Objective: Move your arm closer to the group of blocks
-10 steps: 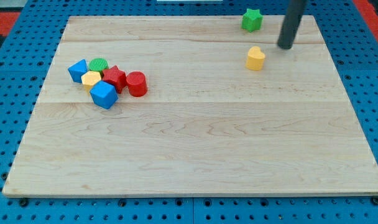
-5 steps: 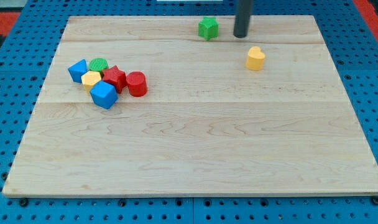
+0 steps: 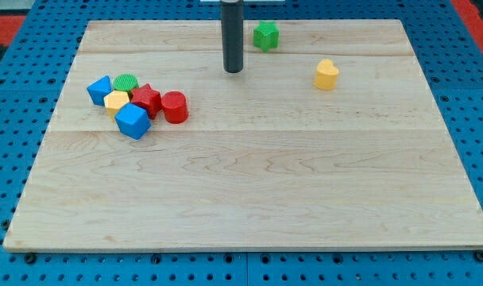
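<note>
A group of blocks sits at the view's left: a blue block (image 3: pixel 99 90), a green round block (image 3: pixel 126 82), a yellow block (image 3: pixel 116 100), a red star-like block (image 3: pixel 146 99), a red cylinder (image 3: pixel 175 107) and a blue cube (image 3: pixel 133 121), all touching or nearly so. My tip (image 3: pixel 233 70) is on the board right of and above the group, a short gap from the red cylinder. It touches no block.
A green star block (image 3: pixel 265 36) lies near the view's top, just right of the rod. A yellow block (image 3: pixel 326 75) lies further right. The wooden board (image 3: pixel 249 191) rests on a blue pegboard.
My tip has moved leftward across the view's top, from right of the yellow block to left of the green star. The green star was pushed left earlier and now rests.
</note>
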`<state>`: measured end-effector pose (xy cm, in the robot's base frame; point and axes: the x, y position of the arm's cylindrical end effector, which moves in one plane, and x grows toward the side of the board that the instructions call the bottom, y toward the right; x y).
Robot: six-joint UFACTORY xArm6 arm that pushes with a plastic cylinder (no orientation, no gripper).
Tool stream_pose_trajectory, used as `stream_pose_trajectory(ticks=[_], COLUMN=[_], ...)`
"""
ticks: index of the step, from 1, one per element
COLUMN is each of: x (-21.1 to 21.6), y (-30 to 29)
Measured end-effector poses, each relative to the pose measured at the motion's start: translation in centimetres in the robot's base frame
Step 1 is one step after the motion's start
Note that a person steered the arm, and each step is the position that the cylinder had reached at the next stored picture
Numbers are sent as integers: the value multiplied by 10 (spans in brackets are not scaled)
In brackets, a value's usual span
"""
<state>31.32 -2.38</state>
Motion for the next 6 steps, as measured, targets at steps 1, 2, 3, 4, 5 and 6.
stream_pose_trajectory(ticks=[1, 2, 3, 4, 5, 6], x=[3, 12, 13, 22, 27, 44], y=[-31, -68, -95, -104, -104, -138])
